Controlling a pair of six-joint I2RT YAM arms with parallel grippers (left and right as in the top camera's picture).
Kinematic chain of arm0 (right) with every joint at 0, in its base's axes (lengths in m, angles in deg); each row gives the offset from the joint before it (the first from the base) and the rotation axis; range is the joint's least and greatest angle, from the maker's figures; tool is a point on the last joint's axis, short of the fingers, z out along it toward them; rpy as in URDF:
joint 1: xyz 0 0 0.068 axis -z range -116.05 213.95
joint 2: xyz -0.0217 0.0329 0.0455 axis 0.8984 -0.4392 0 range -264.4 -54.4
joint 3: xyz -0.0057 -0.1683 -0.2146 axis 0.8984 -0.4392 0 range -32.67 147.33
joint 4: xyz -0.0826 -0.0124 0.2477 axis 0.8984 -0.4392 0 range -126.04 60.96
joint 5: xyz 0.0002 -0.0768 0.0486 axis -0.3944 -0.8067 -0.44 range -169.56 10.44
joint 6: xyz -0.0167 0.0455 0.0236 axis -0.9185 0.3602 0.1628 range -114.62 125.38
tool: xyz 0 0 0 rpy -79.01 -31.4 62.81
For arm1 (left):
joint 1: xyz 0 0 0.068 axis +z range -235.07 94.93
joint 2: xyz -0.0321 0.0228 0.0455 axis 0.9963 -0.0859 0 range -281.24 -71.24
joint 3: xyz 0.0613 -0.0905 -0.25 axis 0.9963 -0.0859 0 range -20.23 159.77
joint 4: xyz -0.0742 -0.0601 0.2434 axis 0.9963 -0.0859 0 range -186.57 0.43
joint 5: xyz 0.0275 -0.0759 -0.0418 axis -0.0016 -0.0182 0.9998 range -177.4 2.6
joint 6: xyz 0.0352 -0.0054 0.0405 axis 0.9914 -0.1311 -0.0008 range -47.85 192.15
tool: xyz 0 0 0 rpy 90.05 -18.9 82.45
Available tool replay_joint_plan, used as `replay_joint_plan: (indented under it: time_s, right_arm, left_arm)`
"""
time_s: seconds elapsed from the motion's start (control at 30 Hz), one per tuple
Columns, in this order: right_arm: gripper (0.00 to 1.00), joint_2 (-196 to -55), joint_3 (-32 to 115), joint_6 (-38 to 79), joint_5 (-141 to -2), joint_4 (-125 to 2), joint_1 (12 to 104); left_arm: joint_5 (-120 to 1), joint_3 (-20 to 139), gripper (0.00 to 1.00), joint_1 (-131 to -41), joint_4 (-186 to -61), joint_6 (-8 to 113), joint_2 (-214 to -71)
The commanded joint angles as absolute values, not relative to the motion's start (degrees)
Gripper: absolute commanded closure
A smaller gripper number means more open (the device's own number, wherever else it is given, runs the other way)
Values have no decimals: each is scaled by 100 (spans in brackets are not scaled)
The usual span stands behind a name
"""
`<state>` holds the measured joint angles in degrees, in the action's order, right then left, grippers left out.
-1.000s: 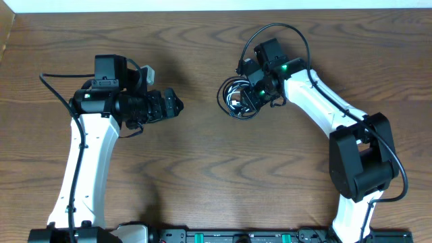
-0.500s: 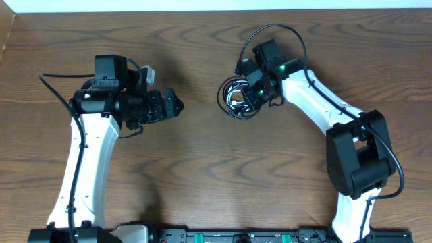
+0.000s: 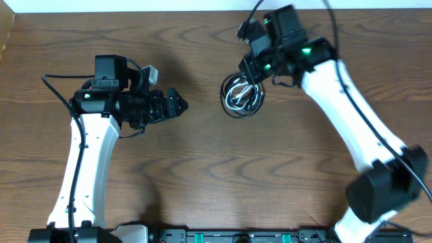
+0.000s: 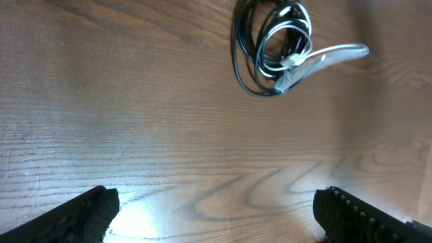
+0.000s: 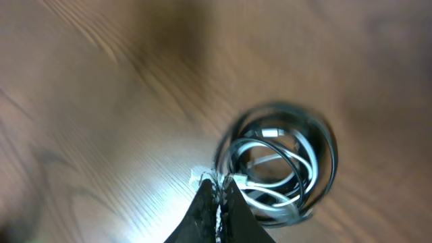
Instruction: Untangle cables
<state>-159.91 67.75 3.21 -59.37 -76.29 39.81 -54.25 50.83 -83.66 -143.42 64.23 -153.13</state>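
On the brown wooden table (image 3: pixel 202 169), the left gripper (image 3: pixel 177 104) hovers left of center, its fingers spread wide apart and holding nothing. To its right, well apart from it, the cables (image 3: pixel 241 96) lie in a tight coil of black loops with pale strands inside, in the upper middle of the frame. Beyond the coil, near the top edge, the right gripper (image 3: pixel 256 69) has its fingers pressed together on the white cable (image 4: pixel 335 52), which stretches out of the coil.

Bare surface (image 3: pixel 202 135) lies open between left tool (image 3: pixel 178 104) and cables (image 3: pixel 241 96). Right tool (image 3: pixel 254 73) blocks their upper-right edge; left and lower sides free.
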Motion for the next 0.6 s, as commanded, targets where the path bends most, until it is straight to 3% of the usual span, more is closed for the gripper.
replay_joint_plan:
  time_s: [0.0, 0.33, 0.47, 0.57]
  right_arm:
    - [99, -15628, 6880, 406, -5863, -7615, 3952]
    - [97, -15403, 6882, 771, -5979, -7161, 3963]
    - [56, -15482, 6878, 845, -6009, -7574, 3955]
    - [36, -15663, 6874, 970, -5948, -7969, 3841]
  left_arm:
    - [-5309, 5147, 2, -8353, -14372, 6381, -15335]
    - [-5311, 5147, 2, -8353, -14375, 6381, -15335]
    - [-5316, 5147, 2, -8353, -14375, 6383, -15335]
    - [-5342, 5147, 2, -8353, -14351, 6377, -15335]
